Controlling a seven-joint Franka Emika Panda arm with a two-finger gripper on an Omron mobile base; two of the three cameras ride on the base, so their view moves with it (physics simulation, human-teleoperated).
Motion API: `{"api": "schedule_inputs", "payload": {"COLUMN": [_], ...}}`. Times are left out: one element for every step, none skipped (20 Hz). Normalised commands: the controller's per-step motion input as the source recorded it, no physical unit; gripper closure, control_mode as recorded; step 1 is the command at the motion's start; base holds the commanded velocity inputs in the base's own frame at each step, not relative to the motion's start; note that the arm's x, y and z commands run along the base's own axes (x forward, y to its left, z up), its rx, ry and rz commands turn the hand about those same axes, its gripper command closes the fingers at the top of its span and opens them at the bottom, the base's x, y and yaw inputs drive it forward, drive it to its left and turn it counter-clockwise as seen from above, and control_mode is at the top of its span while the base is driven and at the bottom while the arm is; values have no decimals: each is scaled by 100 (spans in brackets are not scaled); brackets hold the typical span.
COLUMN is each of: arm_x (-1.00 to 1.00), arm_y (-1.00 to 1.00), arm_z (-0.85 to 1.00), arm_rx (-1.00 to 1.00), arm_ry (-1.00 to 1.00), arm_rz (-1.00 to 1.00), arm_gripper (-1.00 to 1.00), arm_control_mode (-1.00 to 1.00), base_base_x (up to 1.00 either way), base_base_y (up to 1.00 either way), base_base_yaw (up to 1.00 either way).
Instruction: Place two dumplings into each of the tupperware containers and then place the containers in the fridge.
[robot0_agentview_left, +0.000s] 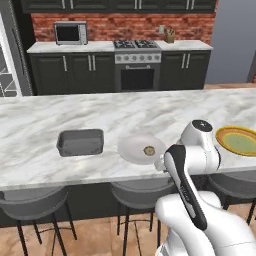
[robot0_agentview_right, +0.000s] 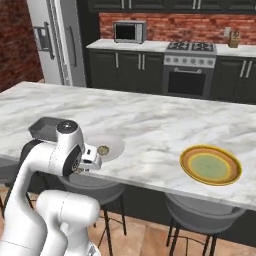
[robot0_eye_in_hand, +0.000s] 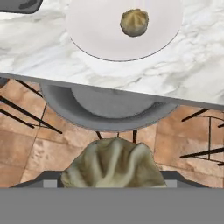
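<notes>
A tan-olive dumpling (robot0_eye_in_hand: 111, 166) looms large at the bottom of the hand view, and my gripper (robot0_eye_in_hand: 113, 183) is shut on it, its fingertips hidden behind the lump. The hand (robot0_agentview_right: 91, 158) hangs at the island's front edge, above a stool. A second dumpling (robot0_eye_in_hand: 134, 22) (robot0_agentview_left: 149, 150) (robot0_agentview_right: 103, 149) lies on the round white plate (robot0_agentview_left: 131, 146) (robot0_eye_in_hand: 96, 30). One grey tupperware container (robot0_agentview_left: 80, 142) (robot0_agentview_right: 44, 128) stands empty to the plate's left; its corner (robot0_eye_in_hand: 19, 4) shows in the hand view. The fridge (robot0_agentview_right: 55, 40) stands open at the far left.
A yellow-rimmed plate (robot0_agentview_left: 237, 140) (robot0_agentview_right: 210, 165) sits to the right on the marble island (robot0_agentview_left: 60, 115). Grey stools (robot0_eye_in_hand: 109, 105) (robot0_agentview_left: 30, 202) line the island's front. Stove, microwave and dark cabinets run along the back wall.
</notes>
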Motion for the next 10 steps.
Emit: {"api": "schedule_inputs", "payload": {"arm_x": [0,0,0,0,0,0,0,0,0,0], "arm_y": [0,0,0,0,0,0,0,0,0,0], "arm_z": [0,0,0,0,0,0,0,0,0,0], "arm_rx": [0,0,0,0,0,0,0,0,0,0], "arm_ry": [0,0,0,0,0,0,0,0,0,0], "arm_rz": [0,0,0,0,0,0,0,0,0,0], "arm_gripper": [100,100,100,100,100,100,100,100,100,100], "arm_control_mode": [100,100,100,100,100,100,100,100,100,100], "base_base_x": [0,0,0,0,0,0,1,9,14,21], "base_base_y": [81,78,77,76,76,71,67,62,61,59], "base_base_yaw": [0,0,0,0,0,0,0,0,0,0]}}
